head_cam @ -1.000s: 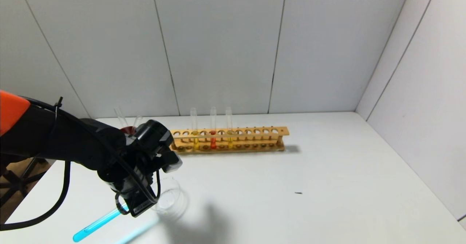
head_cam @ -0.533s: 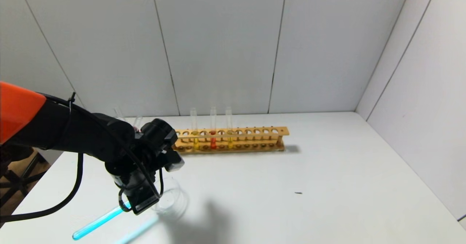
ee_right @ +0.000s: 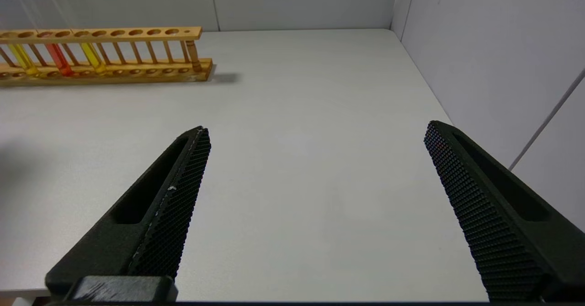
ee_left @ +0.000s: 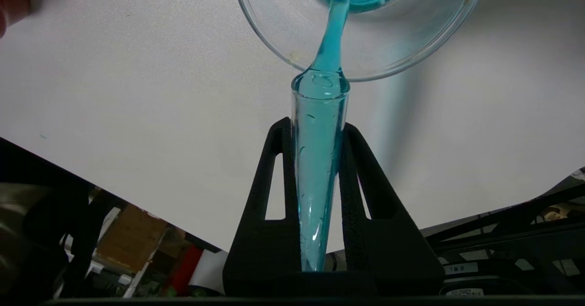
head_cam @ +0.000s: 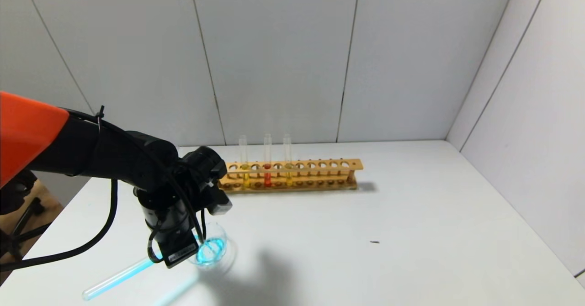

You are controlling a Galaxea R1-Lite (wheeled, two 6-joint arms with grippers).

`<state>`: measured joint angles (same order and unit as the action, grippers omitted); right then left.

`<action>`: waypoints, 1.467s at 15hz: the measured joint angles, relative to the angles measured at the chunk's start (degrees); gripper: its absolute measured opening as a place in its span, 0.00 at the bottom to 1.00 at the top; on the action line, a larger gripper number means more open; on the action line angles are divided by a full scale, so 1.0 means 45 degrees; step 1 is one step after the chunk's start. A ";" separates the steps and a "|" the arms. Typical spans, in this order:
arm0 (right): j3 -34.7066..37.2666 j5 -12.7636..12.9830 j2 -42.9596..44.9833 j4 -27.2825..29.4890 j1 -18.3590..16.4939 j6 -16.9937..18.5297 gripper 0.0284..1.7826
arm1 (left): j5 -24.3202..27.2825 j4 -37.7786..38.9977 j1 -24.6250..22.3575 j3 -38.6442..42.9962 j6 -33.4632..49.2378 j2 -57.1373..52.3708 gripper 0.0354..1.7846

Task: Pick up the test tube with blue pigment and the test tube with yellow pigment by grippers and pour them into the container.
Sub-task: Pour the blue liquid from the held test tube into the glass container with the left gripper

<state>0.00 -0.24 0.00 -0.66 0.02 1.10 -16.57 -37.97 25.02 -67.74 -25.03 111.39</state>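
Note:
My left gripper (head_cam: 176,246) is shut on the test tube with blue pigment (head_cam: 119,276) and holds it tilted, mouth down, over the container (head_cam: 215,250). In the left wrist view the tube (ee_left: 318,160) sits between the two fingers of my left gripper (ee_left: 317,125). A blue stream runs from its mouth into the clear glass container (ee_left: 411,36), where blue liquid pools. Two test tubes with yellow pigment (head_cam: 245,171) (head_cam: 288,169) stand in the wooden rack (head_cam: 320,174). My right gripper (ee_right: 315,137) is open and empty over bare table, out of the head view.
A red-orange tube (head_cam: 267,173) stands between the two yellow ones in the rack, which is also in the right wrist view (ee_right: 137,68). A dark red object (ee_left: 11,0) shows at the edge of the left wrist view. The table's left edge lies close to my left arm.
My left gripper has tipped the tube further, mouth downward. Blue liquid now flows into the container, which was empty before, and the tube's closed end has gone clear.

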 joint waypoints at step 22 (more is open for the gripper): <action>0.0000 0.0000 0.0000 0.0000 0.0000 0.0000 0.96 | -0.1701 -0.5017 0.0859 -0.4332 0.0214 0.2454 0.15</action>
<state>0.00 -0.24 0.00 -0.66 0.02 1.10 -24.22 -60.55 28.88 -87.24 -24.06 122.43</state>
